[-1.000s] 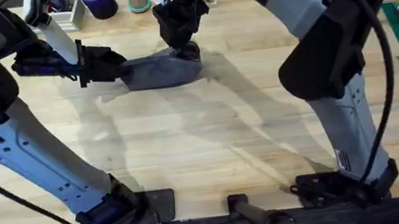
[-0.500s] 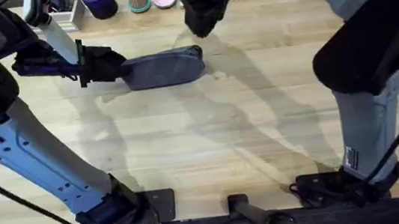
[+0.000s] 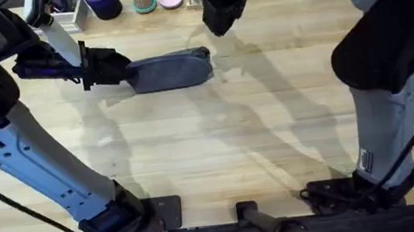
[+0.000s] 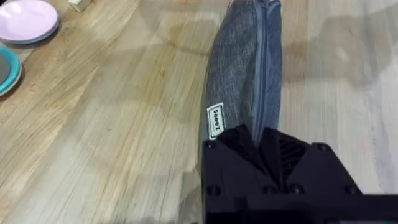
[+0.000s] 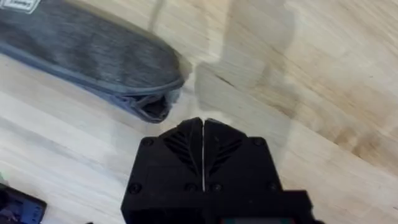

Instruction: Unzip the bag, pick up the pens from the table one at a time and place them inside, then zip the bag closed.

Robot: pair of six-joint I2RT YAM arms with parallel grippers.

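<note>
The right gripper (image 3: 216, 27) has come up and away from the bag (image 3: 171, 71): a second ago it was down on the pouch's far end, and now it hangs above and beyond that end, fingers (image 5: 186, 146) pressed together on nothing. From its own camera the bag's end (image 5: 152, 107) lies just ahead of the fingertips, apart from them, and the zipper line seen from the left wrist runs shut along the top as far as I can follow it. So the closing pull looks finished (or nearly so), and I'd judge the task to be at its tail end, since no pens lie on the surface (image 3: 219, 154) anywhere I can see. The left gripper (image 3: 125, 69) stays clamped on the near end of the bag (image 4: 245, 81), fingers (image 4: 239, 140) pinching the fabric, the pouch stretching straight out from them. What I can't make out: whether the slider sits fully home at the far end, where a small dark fold gapes, and whether both pens are really inside, the cloth hiding everything.
</note>
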